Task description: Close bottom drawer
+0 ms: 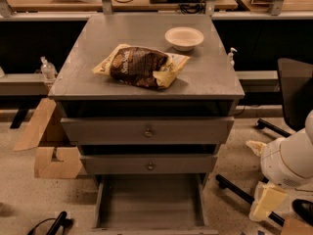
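The bottom drawer (149, 204) is a shallow grey tray pulled far out at the foot of the grey cabinet, its inside empty and its front edge at the frame's bottom. The two wider drawers above it, the top one (146, 130) and the middle one (149, 164), are pushed in, each with a round knob. My gripper (261, 175) is low at the right of the cabinet, apart from the drawer. Its two cream fingers (266, 202) stand apart and hold nothing. The white arm body (291, 160) is behind them.
A snack bag (139, 66) and a white bowl (184, 37) lie on the cabinet top. Cardboard pieces (49, 151) lean at the left. A black chair with its base legs (293, 97) stands at the right. Black cables (51, 224) lie on the floor at the lower left.
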Controlling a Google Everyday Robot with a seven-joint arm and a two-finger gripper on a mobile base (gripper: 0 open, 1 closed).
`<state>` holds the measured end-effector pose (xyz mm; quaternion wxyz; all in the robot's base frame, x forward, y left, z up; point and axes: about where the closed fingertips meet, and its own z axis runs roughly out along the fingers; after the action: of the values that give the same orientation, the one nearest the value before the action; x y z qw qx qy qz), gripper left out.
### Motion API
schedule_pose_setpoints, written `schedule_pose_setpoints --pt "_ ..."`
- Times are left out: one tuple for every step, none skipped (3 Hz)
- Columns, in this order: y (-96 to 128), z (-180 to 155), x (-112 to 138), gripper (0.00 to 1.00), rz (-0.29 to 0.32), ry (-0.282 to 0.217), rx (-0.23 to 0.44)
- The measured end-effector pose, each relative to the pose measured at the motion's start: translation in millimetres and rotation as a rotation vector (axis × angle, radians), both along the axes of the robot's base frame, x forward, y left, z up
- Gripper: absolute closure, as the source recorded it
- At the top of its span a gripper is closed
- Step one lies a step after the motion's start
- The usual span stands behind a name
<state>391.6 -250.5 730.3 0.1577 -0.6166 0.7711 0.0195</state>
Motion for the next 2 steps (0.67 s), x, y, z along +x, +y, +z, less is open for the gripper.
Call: schedule_pose_setpoints --pt "6 -17 3 0.00 0.004 -0.013 0.023" --pt "22 -82 2 0.00 0.021 -0.003 0.057"
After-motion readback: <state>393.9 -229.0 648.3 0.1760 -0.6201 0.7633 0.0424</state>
